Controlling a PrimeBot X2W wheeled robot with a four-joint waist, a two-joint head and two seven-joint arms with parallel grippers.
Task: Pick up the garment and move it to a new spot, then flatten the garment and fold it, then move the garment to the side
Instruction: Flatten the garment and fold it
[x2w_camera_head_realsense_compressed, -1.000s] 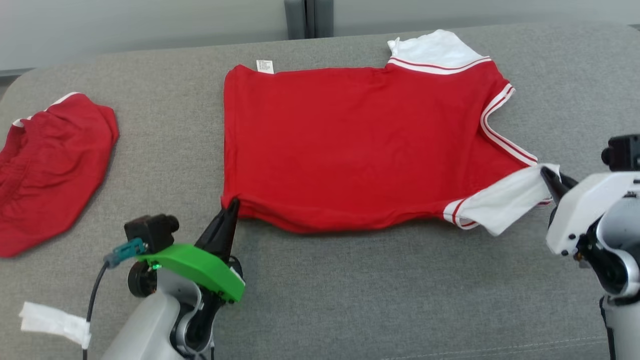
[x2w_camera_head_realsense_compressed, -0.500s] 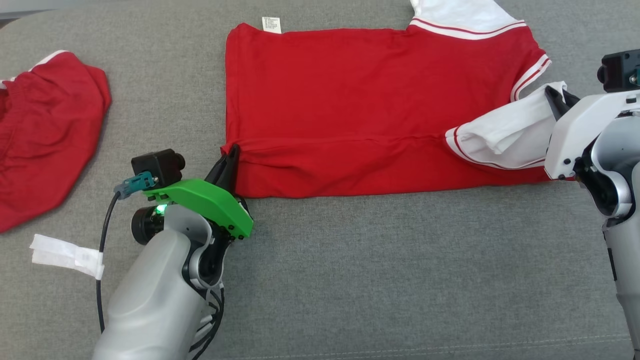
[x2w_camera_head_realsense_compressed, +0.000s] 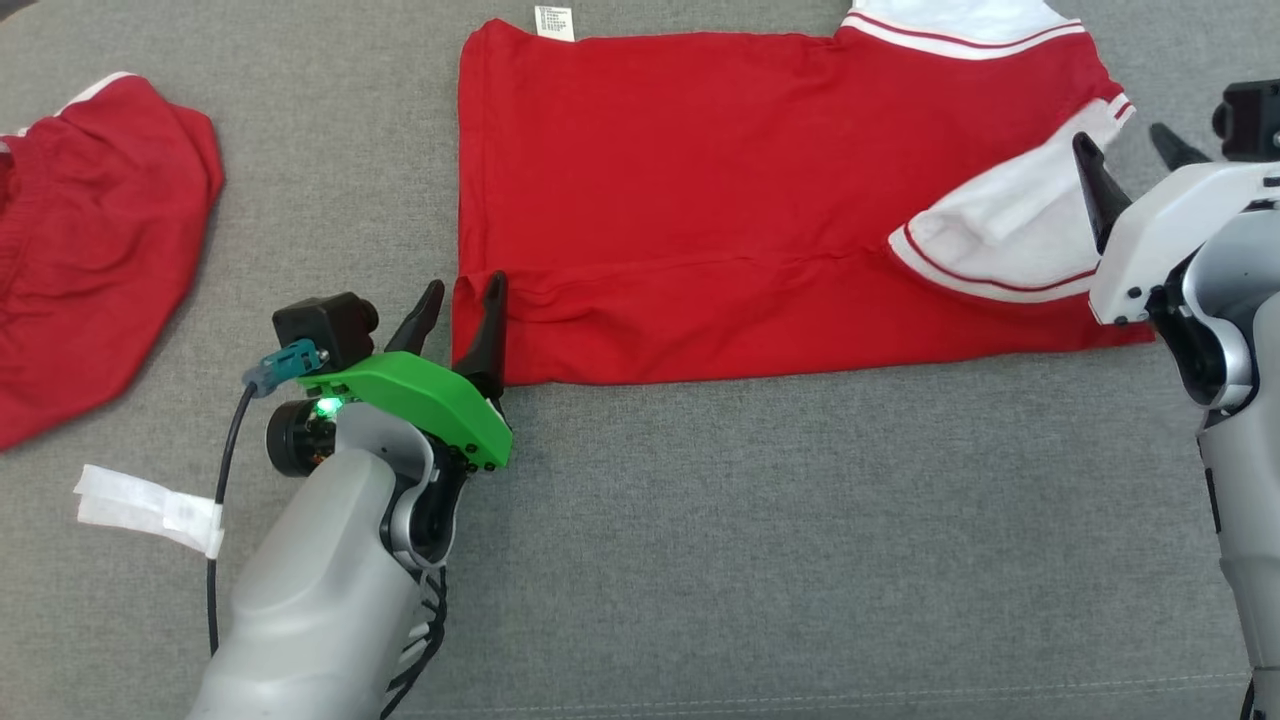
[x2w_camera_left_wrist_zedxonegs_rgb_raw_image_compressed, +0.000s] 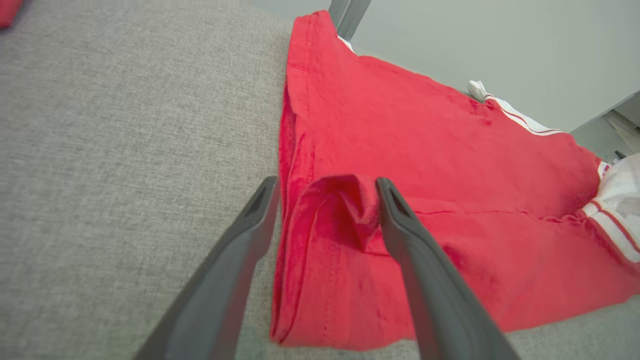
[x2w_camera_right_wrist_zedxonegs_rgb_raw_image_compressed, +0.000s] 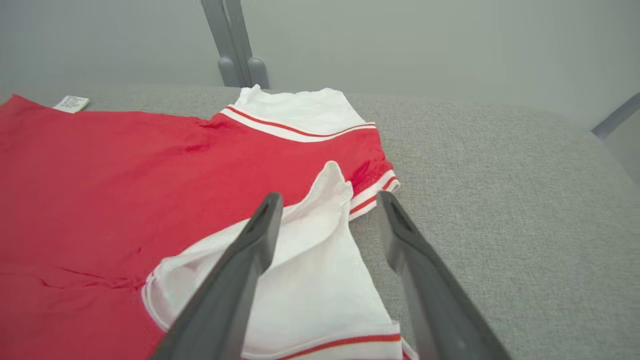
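The garment is a red shirt with white sleeves, spread on the grey surface with its near strip folded up over the body. My left gripper stands open at the shirt's near-left corner. In the left wrist view that corner rises as a small red bump between the spread fingers of the left gripper. At the shirt's right end my right gripper is open over the white sleeve, which lies folded in onto the red body. The same sleeve lies loose under the right gripper.
A second red garment lies crumpled at the far left. White tape wraps the left arm's cable. Bare grey cushion stretches in front of the shirt. A grey post stands against the wall behind.
Both grippers carried the shirt's near edge up over the body, then opened and let go of the corner and the sleeve. The head camera tilted down, shifting the whole picture.
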